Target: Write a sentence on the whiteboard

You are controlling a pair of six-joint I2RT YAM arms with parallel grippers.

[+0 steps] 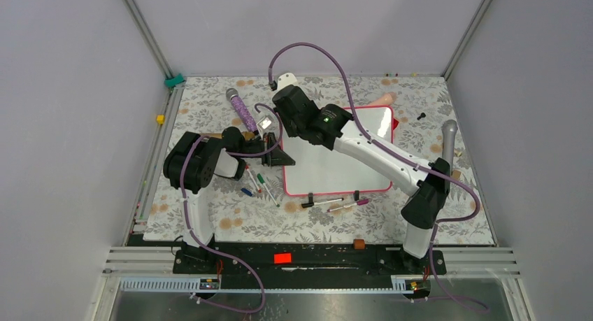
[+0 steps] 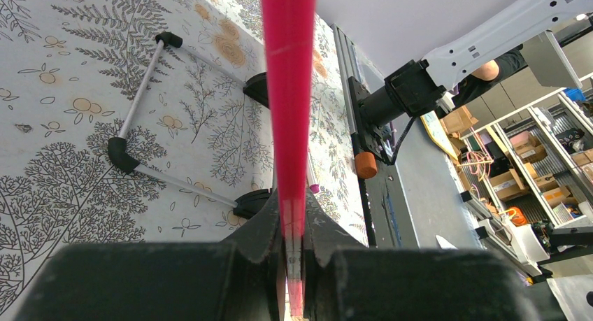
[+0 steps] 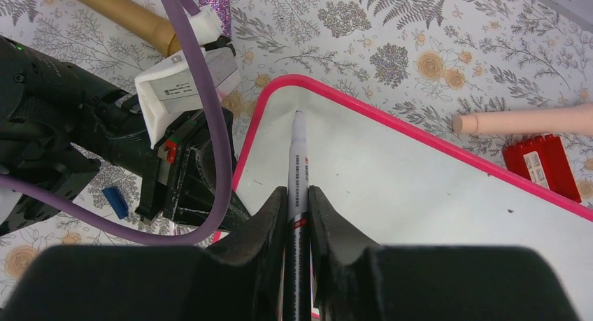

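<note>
- The right gripper is pinched narrow on a marker. The barrel runs straight out ahead between the fingers, tip forward.
- The whiteboard lies ahead of and below this gripper. The marker tip sits over the board's far corner, just inside the pink rim. I cannot tell whether the tip touches the surface.
- The left gripper is clamped tight on the board's rim, with the pink edge running up between its jaws. It sits nearer to me than the right gripper, partway along the board's left edge.
- The white surface in view is blank apart from a few specks, so I judge this to be the approach to the first stroke.
- To do it well, the tip should come down only until it meets the gloss, with light pressure. A hard press could push the thin round barrel back through the fingers.
- Strokes are best dragged rather than pushed along the barrel's own line, for the same reason.
- The open white lies to the right of the tip and back toward the gripper, so the line of writing should run that way, away from the left clamp.
- The glossy board probably slides easily on the cloth, so the left grip has to hold firm against each stroke.
- A purple cable hangs close on the marker's left, and swinging the wrist that way risks a snag.
</note>
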